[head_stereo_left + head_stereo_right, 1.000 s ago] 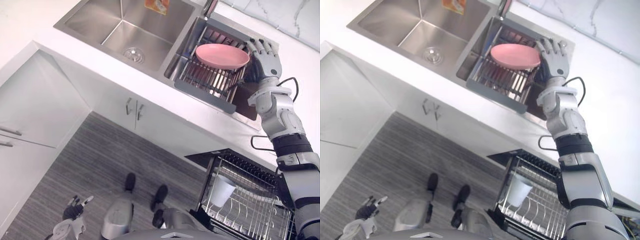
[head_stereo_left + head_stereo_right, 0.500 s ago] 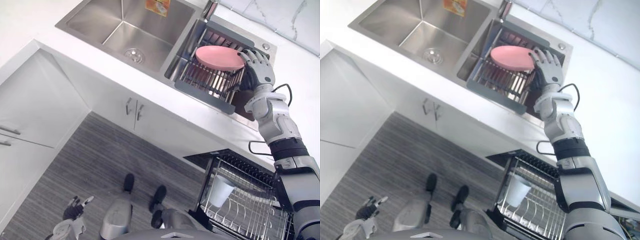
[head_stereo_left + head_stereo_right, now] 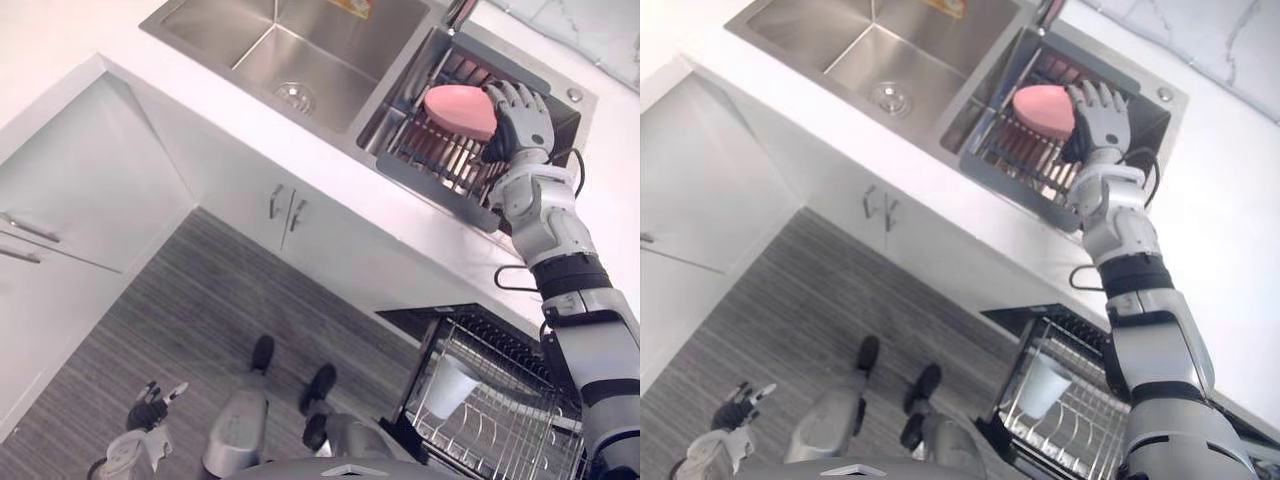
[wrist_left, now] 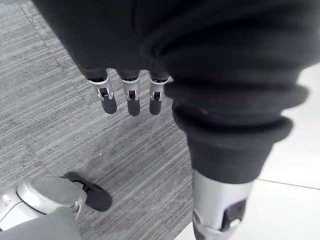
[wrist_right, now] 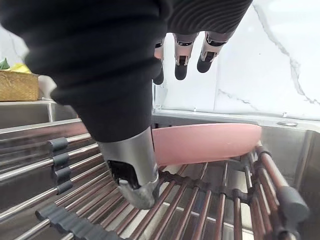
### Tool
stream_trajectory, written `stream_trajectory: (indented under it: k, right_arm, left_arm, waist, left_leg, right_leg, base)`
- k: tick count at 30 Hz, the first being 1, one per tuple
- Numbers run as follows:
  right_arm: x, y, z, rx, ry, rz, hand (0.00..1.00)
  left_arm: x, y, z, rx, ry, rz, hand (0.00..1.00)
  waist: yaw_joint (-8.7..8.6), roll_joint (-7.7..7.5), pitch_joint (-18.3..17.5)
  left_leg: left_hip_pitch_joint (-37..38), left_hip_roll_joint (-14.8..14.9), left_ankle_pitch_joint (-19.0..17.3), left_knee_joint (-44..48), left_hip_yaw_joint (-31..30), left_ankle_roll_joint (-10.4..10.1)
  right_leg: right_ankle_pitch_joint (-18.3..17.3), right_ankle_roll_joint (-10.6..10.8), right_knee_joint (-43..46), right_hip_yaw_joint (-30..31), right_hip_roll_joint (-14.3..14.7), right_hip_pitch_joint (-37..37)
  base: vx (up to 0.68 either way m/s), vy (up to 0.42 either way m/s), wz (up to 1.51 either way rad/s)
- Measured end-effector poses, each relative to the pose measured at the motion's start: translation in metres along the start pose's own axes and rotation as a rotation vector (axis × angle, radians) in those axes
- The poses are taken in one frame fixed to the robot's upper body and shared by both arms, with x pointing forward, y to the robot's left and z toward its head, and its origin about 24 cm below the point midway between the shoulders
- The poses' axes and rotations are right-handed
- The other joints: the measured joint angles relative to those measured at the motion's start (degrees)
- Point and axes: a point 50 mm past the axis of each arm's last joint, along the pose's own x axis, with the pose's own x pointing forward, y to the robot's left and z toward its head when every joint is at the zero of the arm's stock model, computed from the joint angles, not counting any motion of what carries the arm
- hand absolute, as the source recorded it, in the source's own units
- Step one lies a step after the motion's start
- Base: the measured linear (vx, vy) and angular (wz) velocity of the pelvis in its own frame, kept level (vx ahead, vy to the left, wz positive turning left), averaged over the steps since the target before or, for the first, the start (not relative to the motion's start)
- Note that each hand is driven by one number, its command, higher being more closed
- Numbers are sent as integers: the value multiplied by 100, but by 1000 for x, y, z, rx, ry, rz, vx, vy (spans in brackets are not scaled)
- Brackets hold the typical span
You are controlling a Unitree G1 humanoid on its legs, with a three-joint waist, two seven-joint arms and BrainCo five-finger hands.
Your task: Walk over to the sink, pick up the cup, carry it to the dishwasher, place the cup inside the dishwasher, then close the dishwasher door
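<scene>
A plate (image 3: 458,108) lies on the rack (image 3: 437,162) in the sink (image 3: 335,45).

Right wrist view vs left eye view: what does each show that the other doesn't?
Right wrist view extra: right robot hand with fingers straight above the pink plate, thumb near its edge. Left eye view extra: white cup in the dishwasher rack, left robot hand. Shared: plate, drying rack, right robot hand.

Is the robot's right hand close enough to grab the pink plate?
Probably yes. The right hand is open at the edge of the pink plate on the sink rack, with nothing between them.
</scene>
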Motion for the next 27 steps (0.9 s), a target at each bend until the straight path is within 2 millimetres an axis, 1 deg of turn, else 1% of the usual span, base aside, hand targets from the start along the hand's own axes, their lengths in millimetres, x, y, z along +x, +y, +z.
stream_trajectory:
  k: [1,5,9,12,13,15,16,19,22,27]
  right_arm:
    - [1,-1,0,0,2,-2,0]
    - [8,-11,5,14,2,-29,0]
    - [14,-17,2,11,35,-39,0]
    - [19,-32,0,-8,38,-74,0]
    - [21,-37,-1,-7,40,-88,0]
    - [23,-40,-2,-10,51,-93,0]
    - [23,-38,-5,-21,65,-81,100]
    - [23,-37,-6,-50,65,-73,100]
    - [23,-39,-9,-60,90,-86,100]
    - [27,-50,-8,-98,97,-142,100]
  left_arm:
    - [0,0,0,0,-1,0,0]
    - [0,-1,1,-2,0,-3,0]
    - [0,-3,7,-17,-24,-17,0]
    - [1,-7,10,-10,-34,-35,0]
    - [1,-9,11,-5,-39,-45,0]
    - [1,-13,12,-8,-40,-61,0]
    - [1,-14,11,-9,-40,-67,0]
    - [1,-15,11,-8,-39,-69,0]
    - [1,-15,11,-18,-39,-71,0]
    - [1,-19,10,-6,-37,-88,0]
  waist:
    - [0,5,15]
    - [11,57,257]
    - [46,94,382]
    - [51,152,438]
    - [49,175,507]
    - [47,210,585]
    - [54,233,617]
    - [52,268,712]
    - [61,272,714]
    - [59,299,731]
  left_leg:
    - [-4,0,3,0,-4,0]
    - [-96,3,32,0,-14,5]
    - [-186,1,50,22,-15,8]
    - [-252,-2,49,52,-17,8]
    - [-258,-2,45,80,-18,3]
    - [-274,-2,37,119,-19,-6]
    - [-274,0,36,120,-24,-7]
    - [-295,5,36,123,-22,-5]
    - [-392,7,51,133,-12,6]
    - [-410,4,58,140,-5,9]
  right_leg:
    - [0,0,1,-6,0,-2]
    - [5,-5,18,-31,-1,-86]
    - [29,-5,24,-33,-6,-177]
    - [29,-5,27,-34,-9,-225]
    - [29,-5,39,-35,-10,-226]
    - [29,-5,49,-36,-10,-226]
    - [28,-6,59,-40,-10,-227]
    - [27,-8,96,-41,-12,-260]
    - [20,-17,163,-35,-25,-388]
    - [19,-18,173,-31,-33,-411]
  base:
    - [-15,24,7]
    - [-11,23,2]
    - [31,12,0]
    - [44,11,0]
    - [33,17,0]
    - [0,0,0]
    - [0,0,0]
    - [-1,21,-1]
    - [1,11,-1]
    - [40,10,-1]
